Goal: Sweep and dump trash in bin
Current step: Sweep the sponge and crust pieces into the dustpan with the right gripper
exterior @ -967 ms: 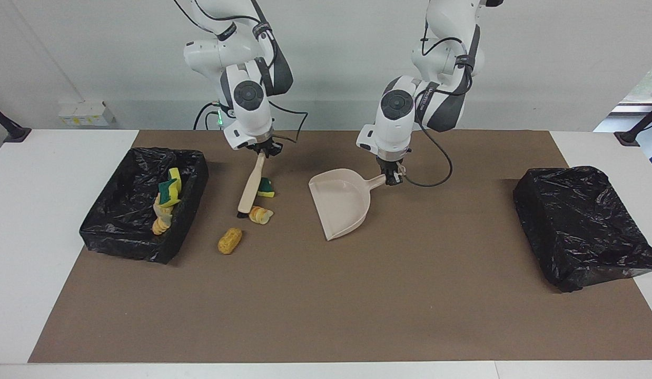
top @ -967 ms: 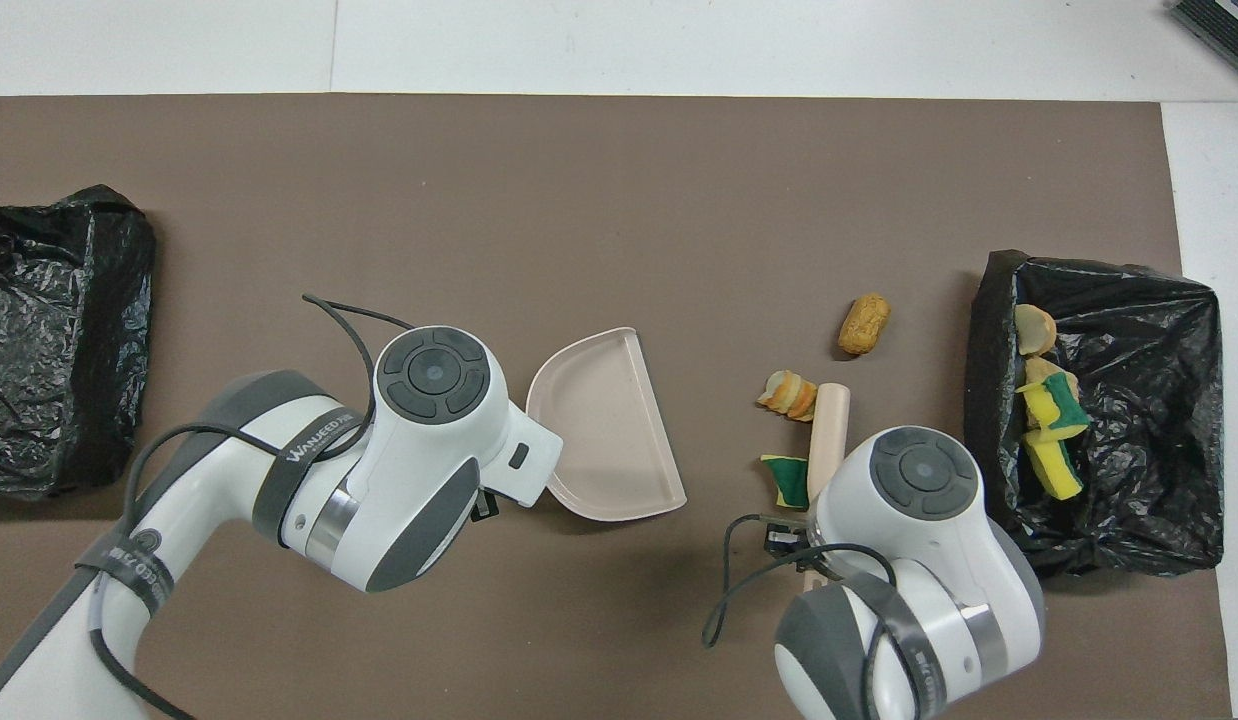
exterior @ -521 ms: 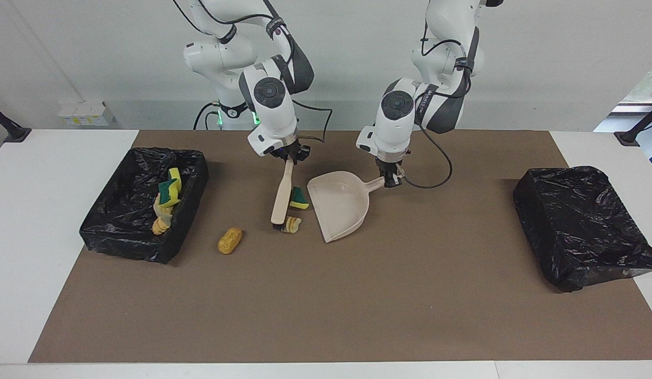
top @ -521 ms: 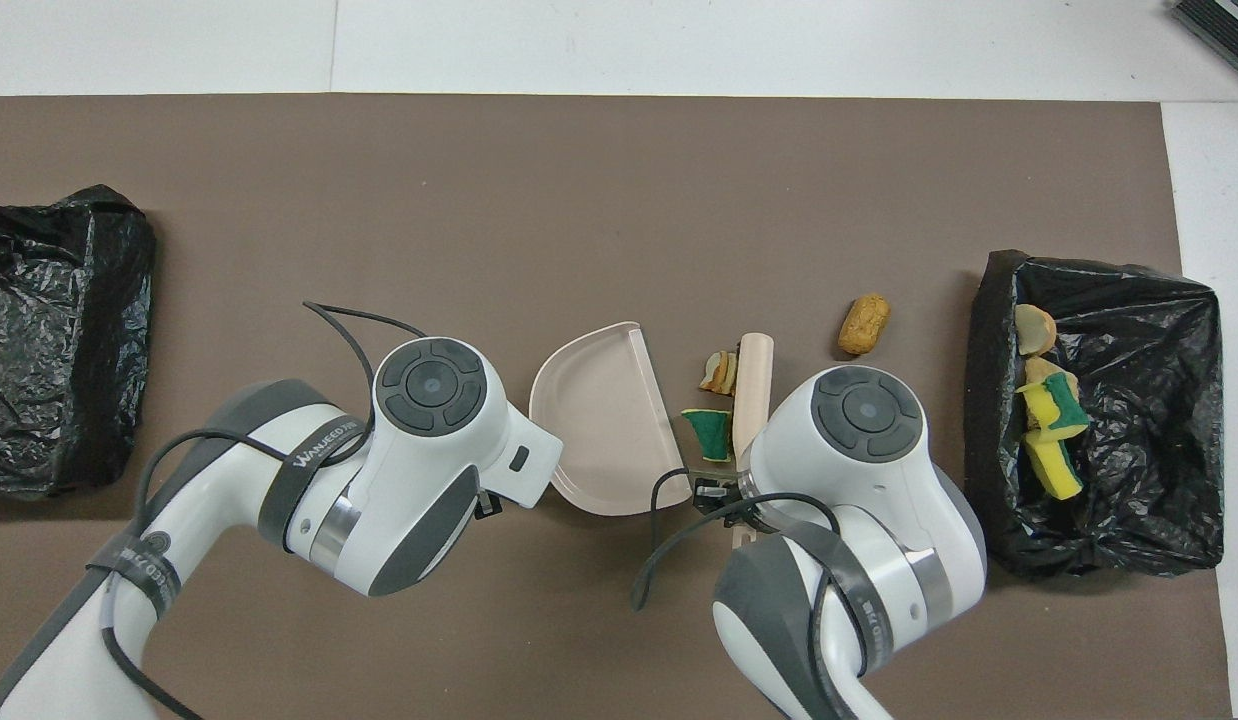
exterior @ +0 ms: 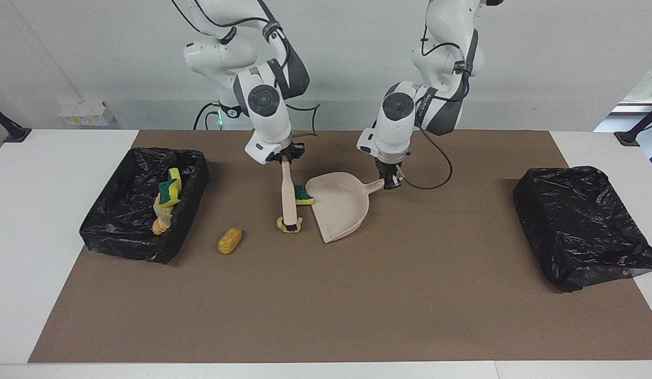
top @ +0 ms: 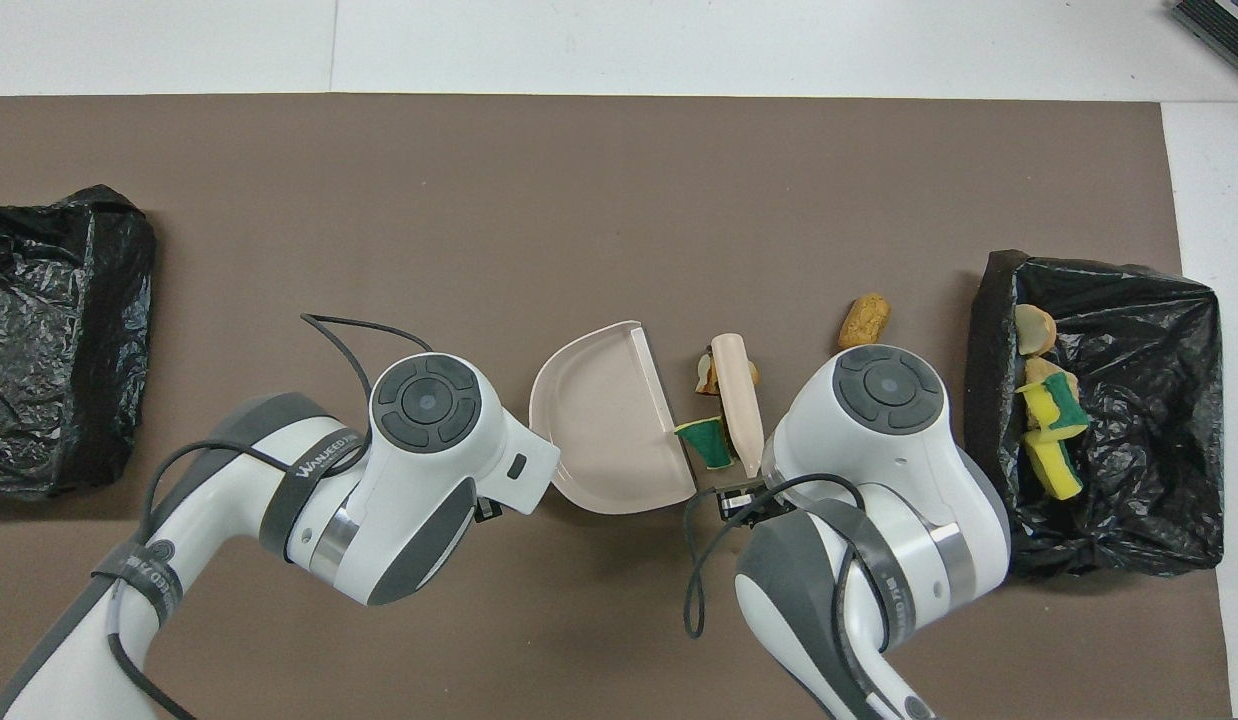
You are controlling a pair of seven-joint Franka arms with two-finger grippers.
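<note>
Since a second ago the right tool [exterior: 285,156] has carried the beige wooden-handled brush [exterior: 288,196] toward the left arm's end of the tabletop, pushing the green-and-yellow sponge chunk [exterior: 304,194] up against the open lip of the beige plastic dustpan [exterior: 341,208], while the tan sliced bread-like piece [exterior: 289,225] now lies under the brush's dark bristle end. Both tools are clamped together: the right one on the top of the brush handle, the left tool [exterior: 390,181] on the dustpan's handle, holding the pan with its mouth toward the brush. One golden oval bread-like piece [exterior: 230,240] lies alone on the brown mat [exterior: 326,316], between the brush and the black-bag-lined open bin [exterior: 123,237] at the right arm's end. Inside that bin sit more bits of trash, yellow sponge chunks with green faces [exterior: 169,192] and tan bread-like pieces [exterior: 159,222] heaped together. A second black-bag-covered bin [exterior: 581,223] stands at the left arm's end, well apart from everything else
</note>
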